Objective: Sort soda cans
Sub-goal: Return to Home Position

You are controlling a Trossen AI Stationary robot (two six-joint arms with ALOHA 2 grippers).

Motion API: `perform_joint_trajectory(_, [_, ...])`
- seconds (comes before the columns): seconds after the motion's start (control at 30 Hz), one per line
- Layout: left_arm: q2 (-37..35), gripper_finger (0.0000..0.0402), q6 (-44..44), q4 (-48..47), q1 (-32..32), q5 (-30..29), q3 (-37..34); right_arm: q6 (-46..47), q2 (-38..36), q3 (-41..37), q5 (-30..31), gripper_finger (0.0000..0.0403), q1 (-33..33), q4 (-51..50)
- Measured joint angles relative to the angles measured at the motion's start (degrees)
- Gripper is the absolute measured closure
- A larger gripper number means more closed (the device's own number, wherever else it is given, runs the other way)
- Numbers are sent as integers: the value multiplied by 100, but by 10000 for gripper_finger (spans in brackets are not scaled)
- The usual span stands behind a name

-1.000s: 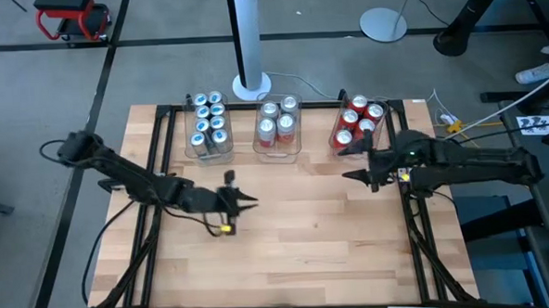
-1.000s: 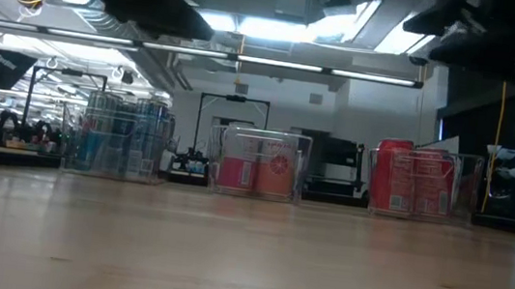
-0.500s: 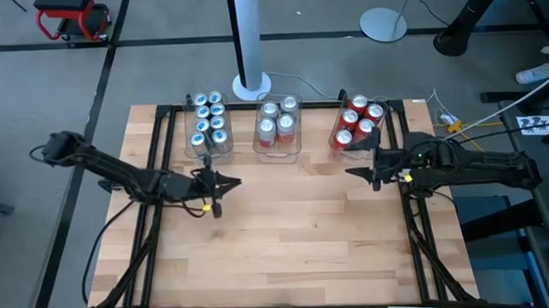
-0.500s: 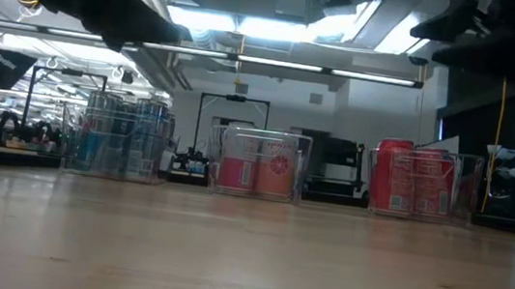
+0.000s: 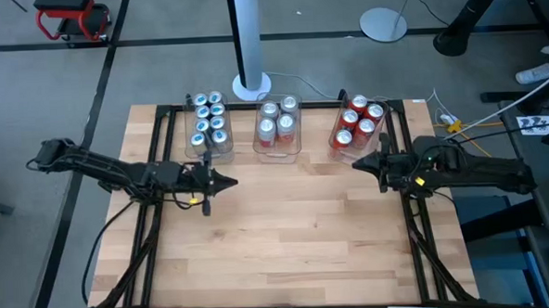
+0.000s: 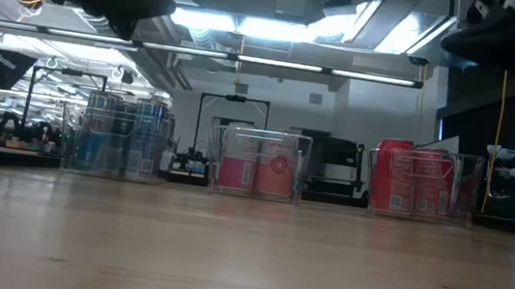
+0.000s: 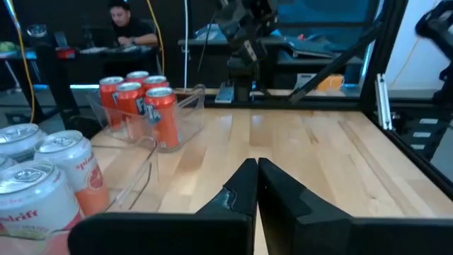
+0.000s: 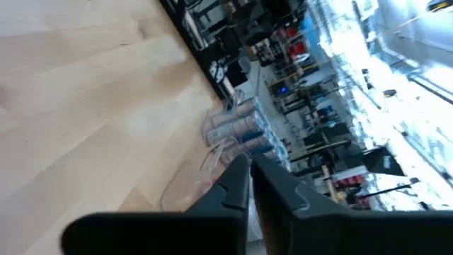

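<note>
Three clear tubs stand in a row along the table's far edge, each holding upright soda cans. The left tub (image 5: 208, 126) has teal cans (image 6: 122, 139), the middle tub (image 5: 278, 126) silver-and-pink cans (image 7: 42, 184), the right tub (image 5: 357, 124) red cans (image 7: 138, 95). My left gripper (image 5: 231, 183) hovers shut over the bare wood in front of the left tub, pointing toward the table's right side; its fingertips (image 7: 256, 177) meet with nothing between them. My right gripper (image 5: 357, 164) hovers shut in front of the right tub, pointing left, its fingertips (image 8: 249, 173) together and empty.
The near and middle parts of the wooden tabletop (image 5: 297, 237) carry no objects. A black frame rail (image 5: 162, 140) runs along the table's edges. A white pole on a round base (image 5: 250, 81) stands beyond the far edge. A person (image 7: 127, 28) sits in the room behind.
My left gripper has drawn back toward the table's left edge and a little toward the far edge, staying above the wood. My right gripper has shut its fingers on nothing and pulled slightly toward the right edge. The cans and tubs have not moved.
</note>
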Motion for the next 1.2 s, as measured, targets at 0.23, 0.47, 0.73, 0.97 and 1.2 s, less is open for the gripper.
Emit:
perform_joint_trajectory(0.23, [-607, 398, -136, 724, -8, -1, -898, 1, -983, -701, -116, 355, 0, 30])
perform_joint_trajectory(0.47, [-1340, 400, -304, 1575, -70, -14, -1868, 152, -1605, -1142, 19, 358, 0, 526])
perform_joint_trajectory(0.73, [-1603, 398, -239, 1427, -76, -21, -1861, 106, -1642, -1357, 321, 358, 0, 382])
perform_joint_trajectory(0.97, [-1625, 397, -134, 1426, -76, -21, -1861, -292, -1882, -1786, -442, 358, 0, 849])
perform_joint_trajectory(1.2, [-1663, 394, 4, 1432, -76, -21, -1863, -134, -1883, -2221, 31, 358, -2, 1506])
